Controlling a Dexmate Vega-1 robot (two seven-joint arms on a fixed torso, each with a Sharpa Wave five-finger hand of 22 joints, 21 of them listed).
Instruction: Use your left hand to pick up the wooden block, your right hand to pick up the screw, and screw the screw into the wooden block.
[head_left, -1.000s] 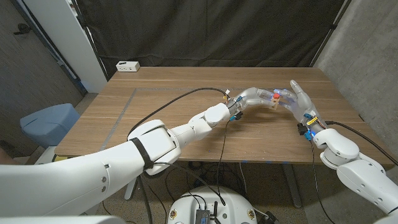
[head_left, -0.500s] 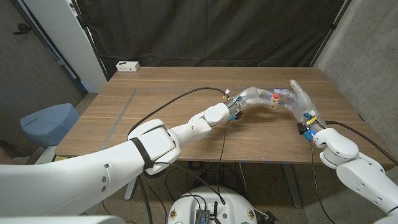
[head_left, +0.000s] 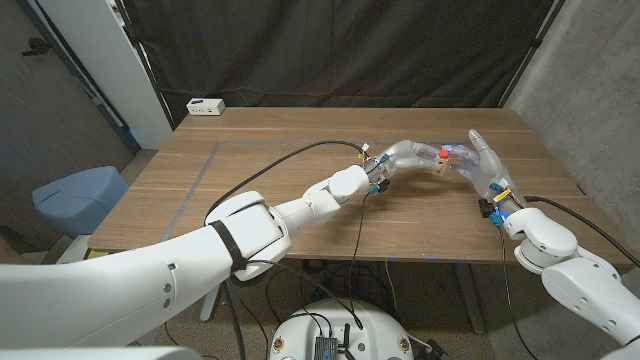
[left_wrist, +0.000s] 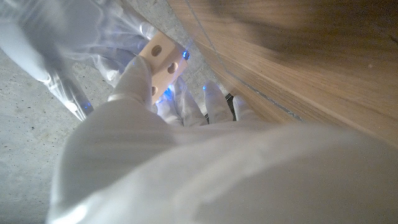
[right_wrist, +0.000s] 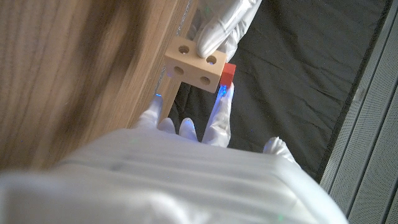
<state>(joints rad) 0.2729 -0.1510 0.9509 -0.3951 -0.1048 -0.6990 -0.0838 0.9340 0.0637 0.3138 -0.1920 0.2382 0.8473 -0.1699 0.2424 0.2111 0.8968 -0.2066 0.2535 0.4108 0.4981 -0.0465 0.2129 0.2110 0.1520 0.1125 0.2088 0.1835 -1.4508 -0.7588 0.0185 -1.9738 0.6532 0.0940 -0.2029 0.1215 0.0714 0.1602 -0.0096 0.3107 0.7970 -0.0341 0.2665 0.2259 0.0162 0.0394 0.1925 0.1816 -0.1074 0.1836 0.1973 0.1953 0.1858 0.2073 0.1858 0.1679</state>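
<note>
Meeting above the table's (head_left: 300, 200) right half, both hands work on one spot. Left hand (head_left: 412, 155) pinches the block (head_left: 440, 166), fingertips (right_wrist: 211, 38) on its side faces. The block shows round holes in the right wrist view. Right hand (head_left: 478, 160) sits just right of the block, touching it; the red-headed screw (right_wrist: 228, 74) is at the block's far side by the fingers, one of which seems to touch it, others spread. Judgement: the screw axis must line up with a hole; which hole it enters is unclear.
</note>
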